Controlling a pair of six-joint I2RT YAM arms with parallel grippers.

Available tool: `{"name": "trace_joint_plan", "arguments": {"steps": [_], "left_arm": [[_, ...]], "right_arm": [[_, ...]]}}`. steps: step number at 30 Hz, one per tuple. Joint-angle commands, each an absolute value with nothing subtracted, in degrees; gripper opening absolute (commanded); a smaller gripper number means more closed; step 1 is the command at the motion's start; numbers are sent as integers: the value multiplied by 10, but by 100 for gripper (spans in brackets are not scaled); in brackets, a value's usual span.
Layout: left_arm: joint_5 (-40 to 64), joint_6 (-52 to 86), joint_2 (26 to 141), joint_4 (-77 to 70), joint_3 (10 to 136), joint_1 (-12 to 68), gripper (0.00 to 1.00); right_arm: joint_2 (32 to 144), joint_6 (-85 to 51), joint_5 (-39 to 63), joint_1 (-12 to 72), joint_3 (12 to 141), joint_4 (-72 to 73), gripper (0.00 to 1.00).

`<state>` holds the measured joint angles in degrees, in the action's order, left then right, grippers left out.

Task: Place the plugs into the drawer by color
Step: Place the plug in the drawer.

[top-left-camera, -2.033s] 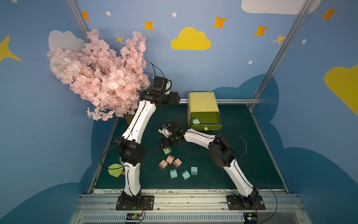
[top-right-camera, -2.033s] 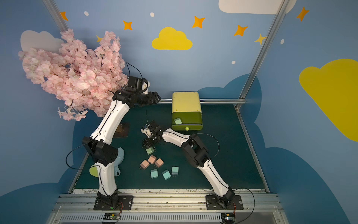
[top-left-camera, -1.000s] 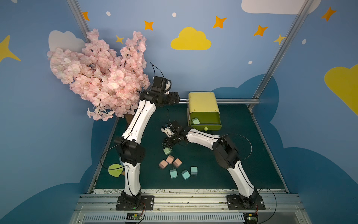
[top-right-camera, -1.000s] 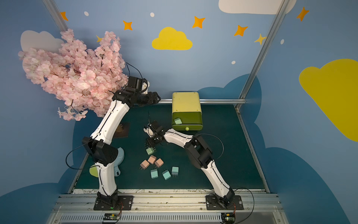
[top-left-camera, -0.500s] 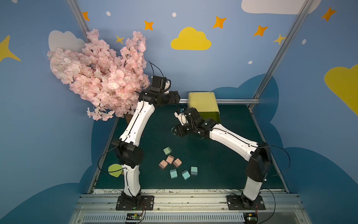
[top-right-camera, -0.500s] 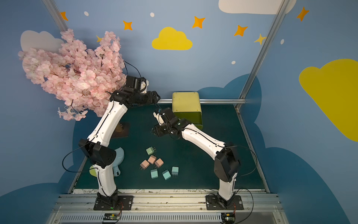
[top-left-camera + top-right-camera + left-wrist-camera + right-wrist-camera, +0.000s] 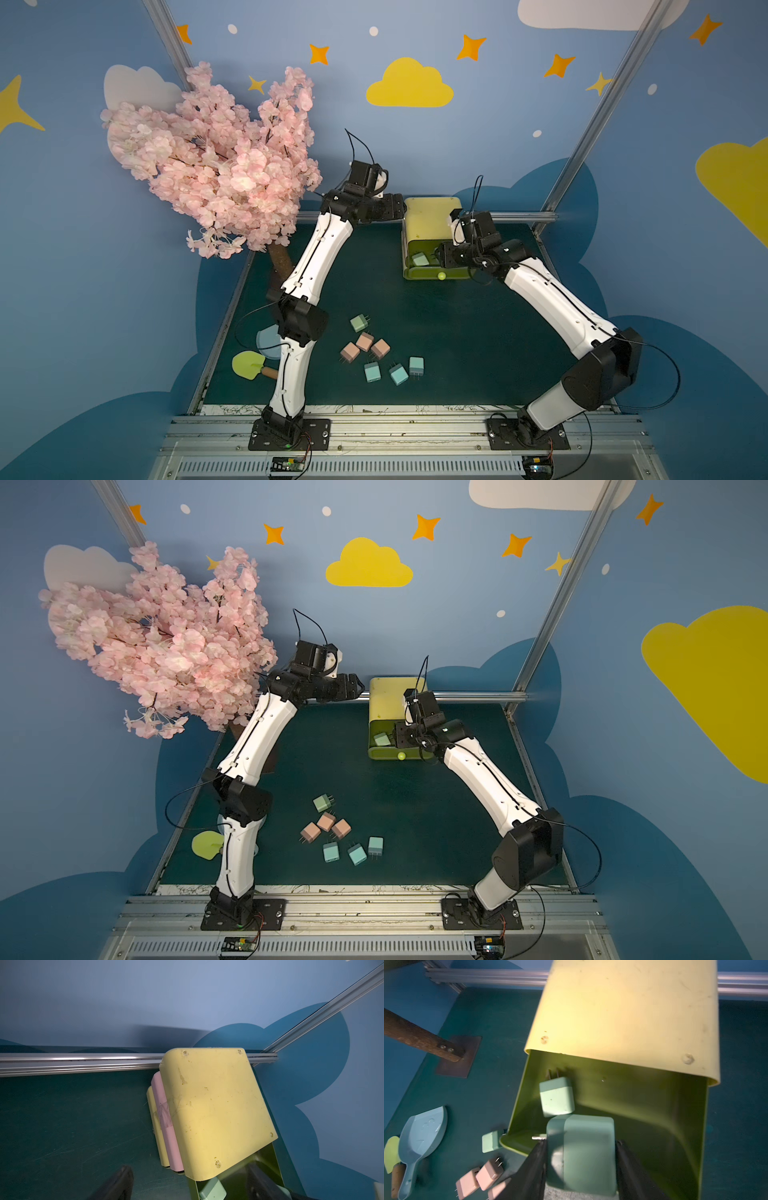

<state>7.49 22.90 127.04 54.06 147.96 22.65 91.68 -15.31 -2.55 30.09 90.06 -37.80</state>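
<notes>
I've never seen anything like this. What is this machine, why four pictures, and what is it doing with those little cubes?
Two white robot arms, each ending in a two-fingered gripper. Two pictures look down from a camera above, nearly alike; two come from wrist cameras. The cubes are charger plugs. The right gripper holds a green plug over a yellow cabinet's open drawer, where a second green plug lies. The left gripper hangs open near the cabinet. On the mat lie a third green plug, three pink plugs, three blue plugs and a scoop.
</notes>
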Motion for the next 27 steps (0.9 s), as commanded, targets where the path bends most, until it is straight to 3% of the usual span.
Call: {"name": "trace_joint_plan", "arguments": {"steps": [1, 27], "left_arm": [[83, 227, 1285, 569, 1498, 227, 87], [75, 218, 1284, 576, 1474, 227, 86]], "right_arm": [[936, -147, -43, 296, 933, -425, 42], [1052, -137, -69, 296, 1005, -437, 45]]}}
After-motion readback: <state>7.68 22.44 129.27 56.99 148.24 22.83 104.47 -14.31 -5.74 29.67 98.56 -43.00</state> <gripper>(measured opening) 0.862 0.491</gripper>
